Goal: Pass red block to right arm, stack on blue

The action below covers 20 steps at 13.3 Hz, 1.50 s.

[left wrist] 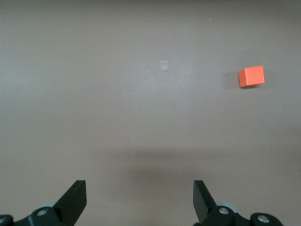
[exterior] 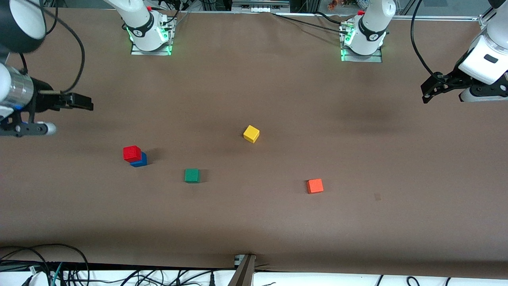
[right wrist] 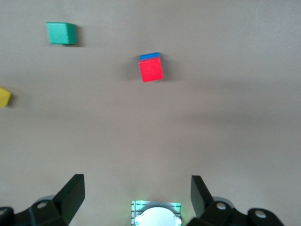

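Note:
The red block (exterior: 132, 153) rests on top of the blue cube (exterior: 139, 160), slightly offset, toward the right arm's end of the table. The right wrist view shows the same stack, the red block (right wrist: 150, 70) covering most of the blue cube (right wrist: 149, 56). My right gripper (exterior: 85, 102) hangs open and empty over the table's edge at that end, apart from the stack. In its wrist view the right gripper (right wrist: 136, 183) has table and a white arm base between its fingers. My left gripper (exterior: 429, 89) waits open and empty over the left arm's end; the left gripper (left wrist: 139, 188) frames bare table.
A green cube (exterior: 192, 175), a yellow cube (exterior: 251, 134) and an orange-red cube (exterior: 315, 186) lie apart on the brown table (exterior: 254, 222). The orange-red cube (left wrist: 251, 76) also shows in the left wrist view. Cables run along the table edge nearest the front camera.

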Tool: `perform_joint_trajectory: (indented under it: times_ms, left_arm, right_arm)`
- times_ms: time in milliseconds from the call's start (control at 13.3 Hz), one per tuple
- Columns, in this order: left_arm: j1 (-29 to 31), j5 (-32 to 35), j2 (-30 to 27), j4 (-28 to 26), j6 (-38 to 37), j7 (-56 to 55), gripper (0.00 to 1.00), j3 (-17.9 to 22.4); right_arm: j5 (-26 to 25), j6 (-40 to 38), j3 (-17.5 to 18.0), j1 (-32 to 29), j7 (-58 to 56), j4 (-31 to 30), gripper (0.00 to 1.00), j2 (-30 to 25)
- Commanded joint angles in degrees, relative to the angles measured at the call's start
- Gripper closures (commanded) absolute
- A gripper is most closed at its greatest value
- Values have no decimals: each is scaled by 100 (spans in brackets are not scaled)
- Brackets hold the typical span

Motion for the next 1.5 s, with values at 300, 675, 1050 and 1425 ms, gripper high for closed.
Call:
perform_joint_trajectory:
  times_ms: [300, 675, 1050, 1425]
  left_arm:
    - [57, -87, 107, 166, -268, -54, 0, -71]
    - [22, -78, 319, 430, -417, -36, 0, -89]
    - [13, -87, 328, 474, -532, -27, 0, -132]
    - [13, -87, 336, 509, -558, -36, 0, -177]
  right_arm:
    - [-137, 85, 433, -528, 39, -749, 0, -1158]
    - [-434, -249, 433, -493, 56, -784, 0, -1325]
    - [-479, -249, 415, -475, -5, -503, 0, -992]
    - [-479, -223, 406, -510, 21, -494, 0, -947]
